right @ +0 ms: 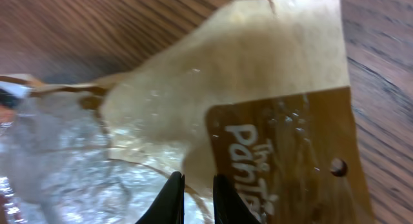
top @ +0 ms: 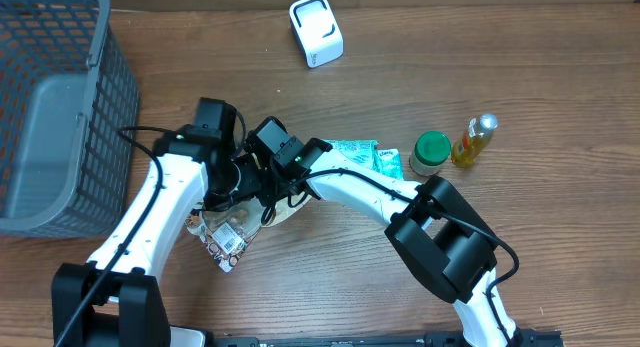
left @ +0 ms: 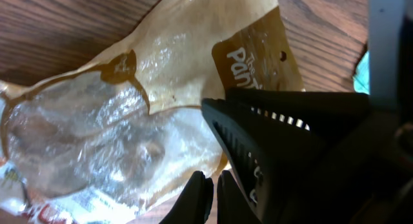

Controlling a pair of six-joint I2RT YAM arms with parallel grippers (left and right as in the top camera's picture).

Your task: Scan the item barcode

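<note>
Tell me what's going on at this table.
Both arms are working on one snack bag, brown and clear, near the table's middle. The left end effector is closed and empty, above the bag. The right end effector is just over the film beside the brown label. The white scanner stands apart at the far edge, so nothing is scanned yet. A grey basket, teal packet, green-lidded jar and yellow bottle sit untouched.

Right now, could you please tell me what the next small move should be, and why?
Probably get a grip on the bag: neither the left fingers nor the right fingers pinch its film yet, it lies crumpled on the wood, and the white scanner stands well beyond it.
</note>
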